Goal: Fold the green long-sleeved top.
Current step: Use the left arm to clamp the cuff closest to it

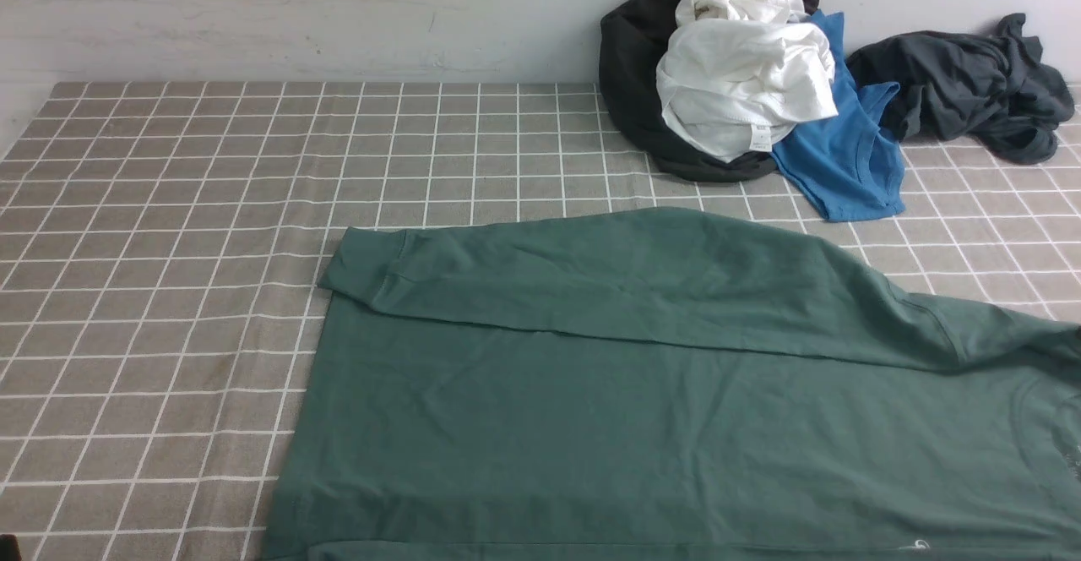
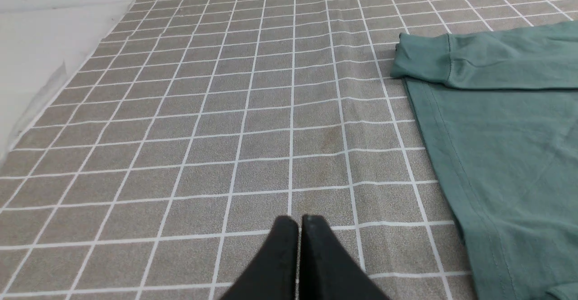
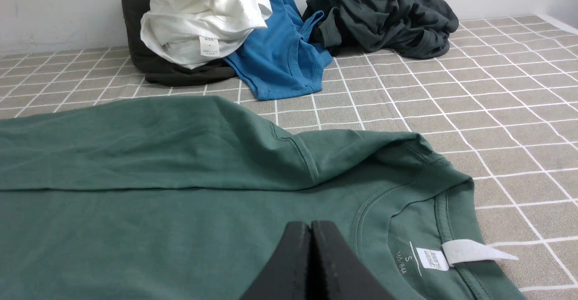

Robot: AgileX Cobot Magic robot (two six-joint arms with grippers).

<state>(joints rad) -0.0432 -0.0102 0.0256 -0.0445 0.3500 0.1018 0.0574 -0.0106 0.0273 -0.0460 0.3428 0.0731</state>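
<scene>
The green long-sleeved top (image 1: 642,409) lies flat across the near half of the table, hem to the left and collar to the right. One sleeve (image 1: 591,278) is folded over its far edge, cuff (image 2: 420,58) at the hem corner. My left gripper (image 2: 300,221) is shut and empty above bare cloth, left of the hem (image 2: 456,187). The right gripper (image 3: 311,224) hovers shut and empty over the top's chest (image 3: 180,227), near the collar (image 3: 445,209) with its white label (image 3: 474,251). Neither gripper shows in the front view.
A grey checked cloth (image 1: 194,231) covers the table. At the back right against the wall lie a pile of a black garment (image 1: 629,79) under a white one (image 1: 743,79), a bright blue t-shirt (image 1: 840,155) and a dark grey garment (image 1: 963,84).
</scene>
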